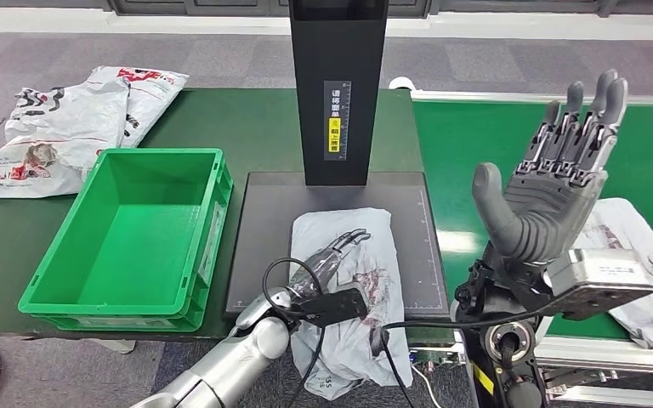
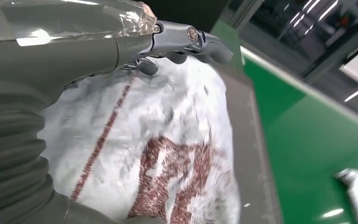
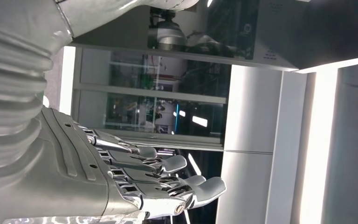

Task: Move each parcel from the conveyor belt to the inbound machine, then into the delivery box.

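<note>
A white parcel with a dark red print lies on the dark plate of the inbound machine, its near end hanging over the table's front edge. My left hand is moving just over it with fingers stretched forward; the left wrist view shows the fingers lying over the parcel without closing on it. My right hand is raised above the green conveyor belt, fingers spread and pointing up, holding nothing. The right hand faces open room in its wrist view. The green delivery box stands empty left of the plate.
A second white parcel lies on the belt beneath and right of my right hand. Several more parcels are heaped at the table's far left. The machine's black column rises behind the plate.
</note>
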